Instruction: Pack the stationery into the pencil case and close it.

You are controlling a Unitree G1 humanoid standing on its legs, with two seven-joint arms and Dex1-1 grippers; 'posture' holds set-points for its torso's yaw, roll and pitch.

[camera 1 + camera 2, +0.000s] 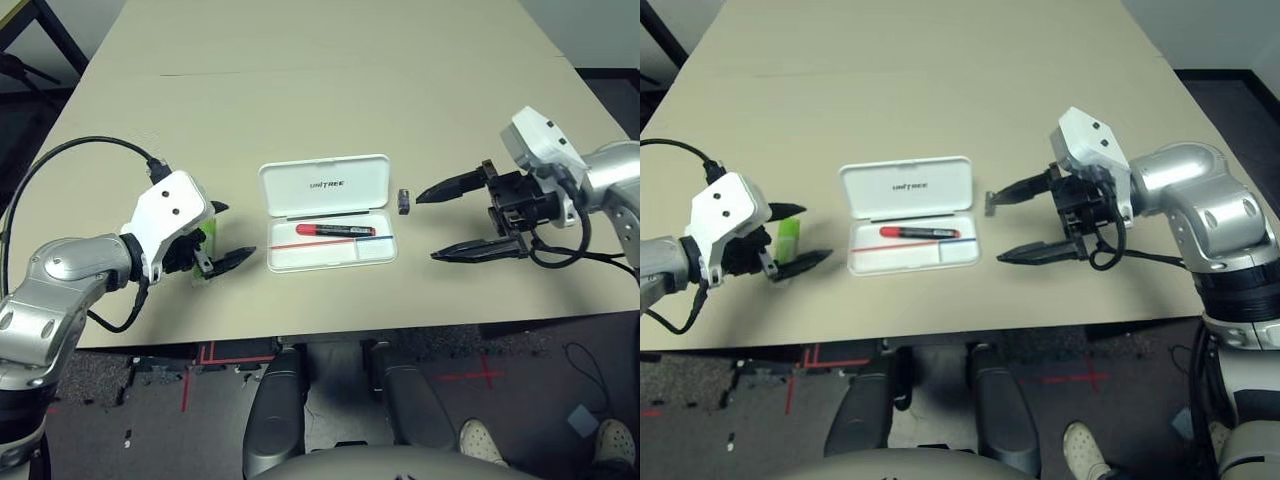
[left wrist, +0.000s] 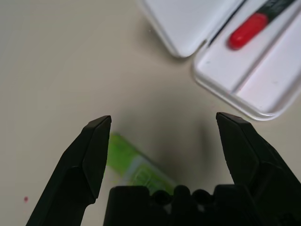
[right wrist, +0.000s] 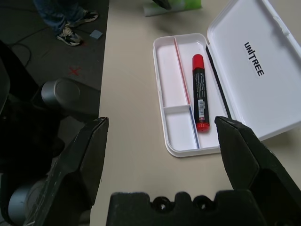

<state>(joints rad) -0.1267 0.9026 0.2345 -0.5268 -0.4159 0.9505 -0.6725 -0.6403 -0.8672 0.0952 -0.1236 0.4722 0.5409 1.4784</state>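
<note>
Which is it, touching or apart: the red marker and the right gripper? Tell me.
Apart. The right wrist view shows the red marker lying in the case, beyond the open fingertips of the right gripper.

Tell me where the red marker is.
In the left eye view, the marker lies inside the open pencil case, in the compartment beside the hinge, its red cap toward the robot's left.

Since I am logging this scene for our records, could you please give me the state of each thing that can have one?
Pencil case: open, lid raised
Marker: capped, inside the case
Left hand: open
Right hand: open
</note>
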